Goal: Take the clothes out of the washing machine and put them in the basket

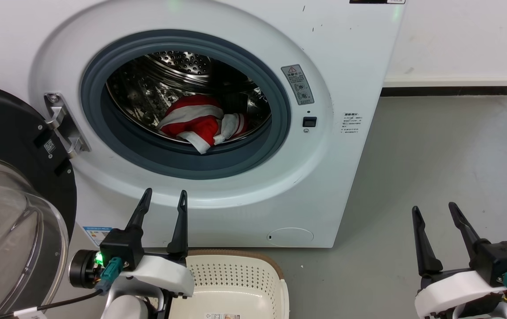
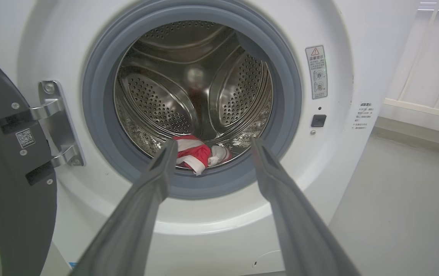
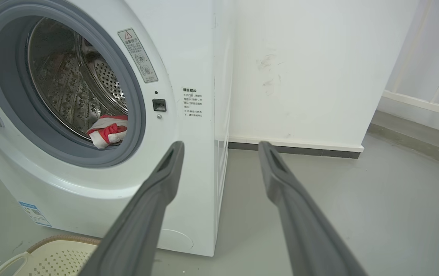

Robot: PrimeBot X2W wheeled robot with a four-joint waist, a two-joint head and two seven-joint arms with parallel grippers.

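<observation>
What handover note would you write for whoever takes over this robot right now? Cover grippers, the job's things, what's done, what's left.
Left gripper: open, empty, in front of the washing machine, below its porthole.
Right gripper: open, empty, over the floor right of the machine.
Door: swung open at left. A red-and-white garment lies at the drum's front. The basket stands on the floor before the machine; no clothes in the part that shows.
Done: door open. Left: lift the garment out, drop it in the basket.

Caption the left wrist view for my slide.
Open left gripper aimed at red-and-white clothes inside the washing machine.
</observation>
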